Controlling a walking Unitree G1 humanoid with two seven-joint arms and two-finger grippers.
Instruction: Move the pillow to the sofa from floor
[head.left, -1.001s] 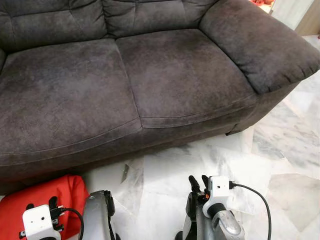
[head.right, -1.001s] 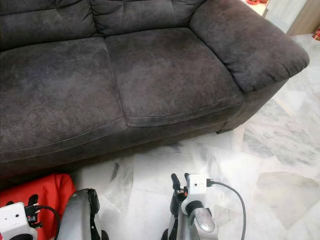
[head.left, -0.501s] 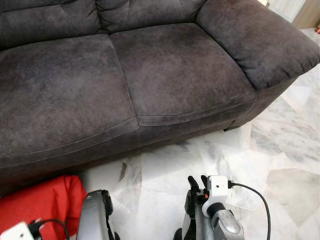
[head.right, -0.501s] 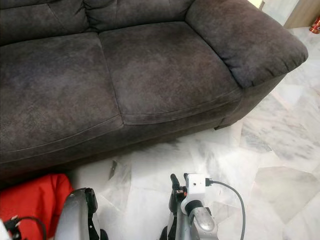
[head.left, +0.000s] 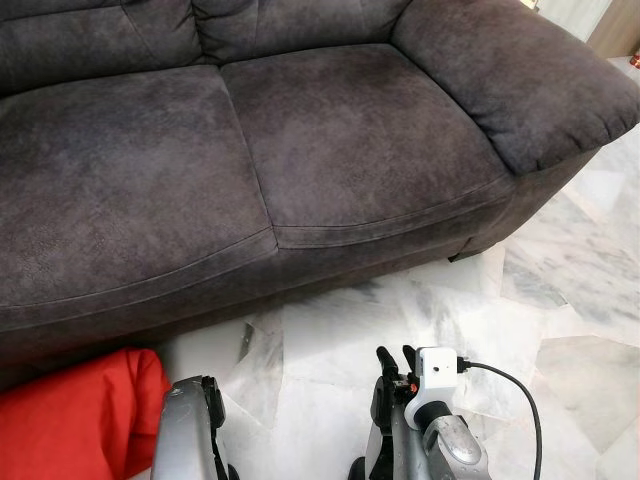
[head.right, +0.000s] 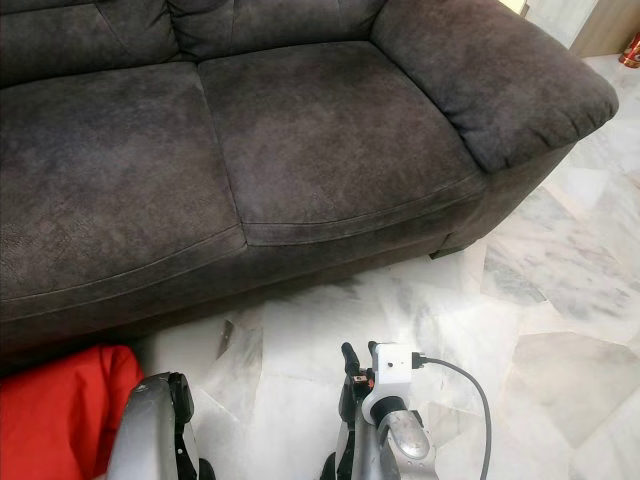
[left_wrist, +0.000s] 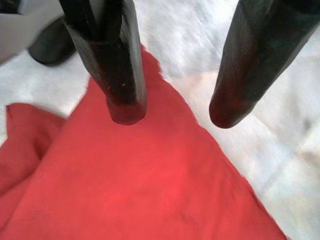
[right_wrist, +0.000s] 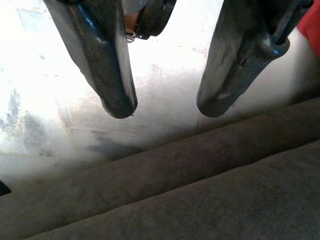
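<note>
A red pillow (head.left: 75, 420) lies on the marble floor at the bottom left, close against the front of the dark grey sofa (head.left: 250, 160). In the left wrist view my left gripper (left_wrist: 172, 115) hangs open just above the pillow (left_wrist: 135, 185), near its edge, with nothing between the fingers. My right gripper (head.left: 396, 362) is low over the floor in front of the sofa's right seat. The right wrist view has it (right_wrist: 162, 107) open and empty, with the sofa front (right_wrist: 190, 200) ahead.
The sofa's right armrest (head.left: 520, 80) juts out at the upper right. White marble floor (head.left: 560, 300) spreads to the right of the sofa. A black cable (head.left: 510, 385) runs from my right wrist camera.
The left wrist camera and gripper have dropped out of the bottom left of the head views, toward the pillow. The head camera tilted slightly. The right arm barely moved.
</note>
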